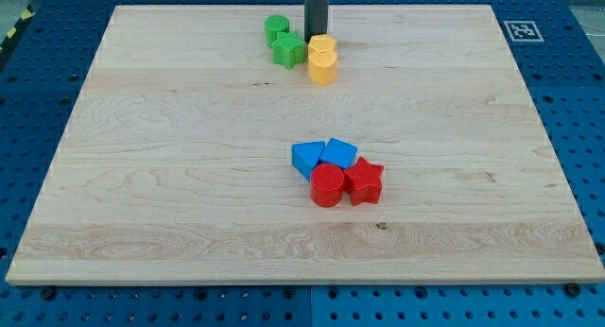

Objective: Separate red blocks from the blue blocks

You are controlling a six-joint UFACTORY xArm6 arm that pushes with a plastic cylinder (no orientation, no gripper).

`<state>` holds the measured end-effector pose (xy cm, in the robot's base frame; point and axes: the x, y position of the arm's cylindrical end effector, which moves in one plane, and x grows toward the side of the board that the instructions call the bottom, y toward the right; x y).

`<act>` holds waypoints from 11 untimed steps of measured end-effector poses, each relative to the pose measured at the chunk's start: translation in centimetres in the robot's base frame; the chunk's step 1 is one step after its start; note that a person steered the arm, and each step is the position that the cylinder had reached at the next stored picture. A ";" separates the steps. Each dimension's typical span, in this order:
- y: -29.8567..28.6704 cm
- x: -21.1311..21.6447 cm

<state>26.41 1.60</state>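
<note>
A red cylinder [327, 186] and a red star [364, 181] sit side by side just below the board's middle. Two blue blocks touch them from above: a blue triangular block [306, 158] on the left and a blue block [339, 154] on the right. All four form one tight cluster. My tip [315, 36] is far up near the view's top, between the green and yellow blocks, well away from the red and blue cluster.
A green cylinder [276, 28] and a green star [288, 51] lie left of my tip. Two yellow blocks [322, 59] lie just right and below it. The wooden board [142, 176] rests on a blue pegboard; a marker tag [522, 30] sits at top right.
</note>
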 end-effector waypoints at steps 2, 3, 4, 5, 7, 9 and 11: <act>10.9 -0.9; 17.7 6.6; 18.7 17.4; 15.5 21.5; 1.8 18.3; -9.9 22.2; -1.6 27.3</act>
